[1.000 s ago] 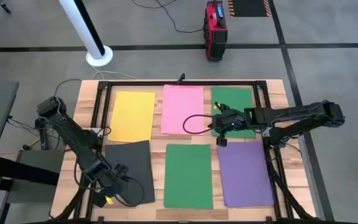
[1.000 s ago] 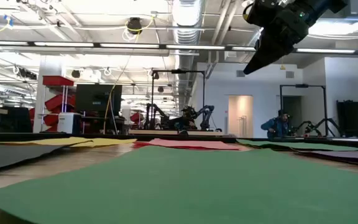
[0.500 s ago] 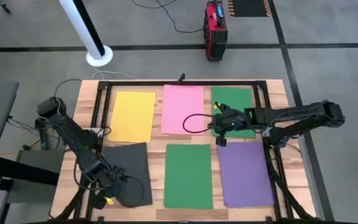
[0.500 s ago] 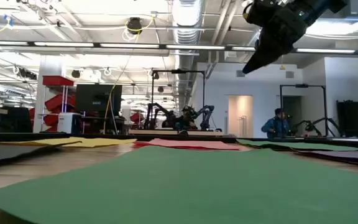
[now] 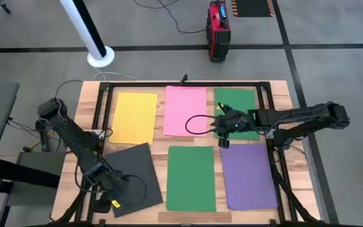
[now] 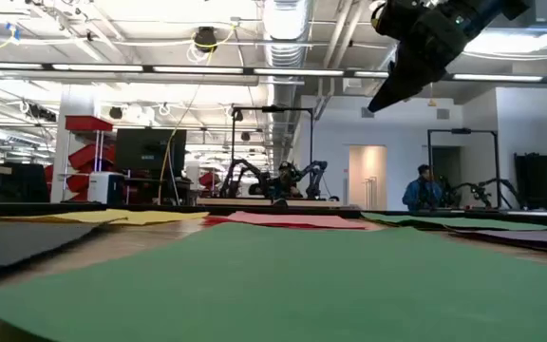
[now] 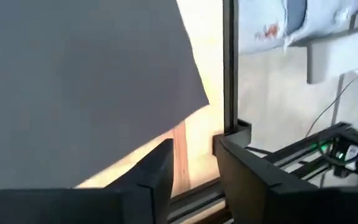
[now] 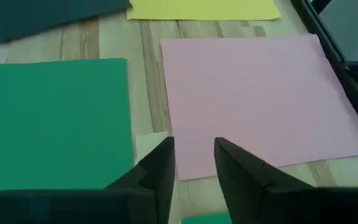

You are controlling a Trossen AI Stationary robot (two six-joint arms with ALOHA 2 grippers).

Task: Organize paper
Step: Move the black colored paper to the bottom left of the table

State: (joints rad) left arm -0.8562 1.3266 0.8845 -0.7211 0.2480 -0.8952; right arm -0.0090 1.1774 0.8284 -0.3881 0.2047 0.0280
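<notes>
Six rectangular sheets of plain coloured paper lie flat on the light wooden table [image 5: 282,94], inside a black metal frame [image 5: 188,84]. In the far row, the yellow sheet [image 5: 134,117] is at the left, the pink sheet [image 5: 185,110] in the middle and a dark green sheet [image 5: 235,101] at the right, partly hidden under the right arm. In the near row, the dark grey sheet [image 5: 134,173] is at the left and lies turned at an angle to the others; a second green sheet [image 5: 191,178] is in the middle and the purple sheet [image 5: 248,175] is at the right. The sheets lie near each other, with strips of bare wood between them. The left gripper [image 5: 110,200] is low at the near left corner of the dark grey sheet; its fingers [image 7: 157,171] show a narrow gap with nothing between them, and the corner of the grey sheet lies just beyond them. The right gripper [image 5: 222,129] hangs above the table between the pink sheet and the dark green sheet, its fingers [image 8: 160,165] also slightly apart and empty. On the floor beyond the table stand a white post on a round base [image 5: 99,57] and a red box [image 5: 218,28].
</notes>
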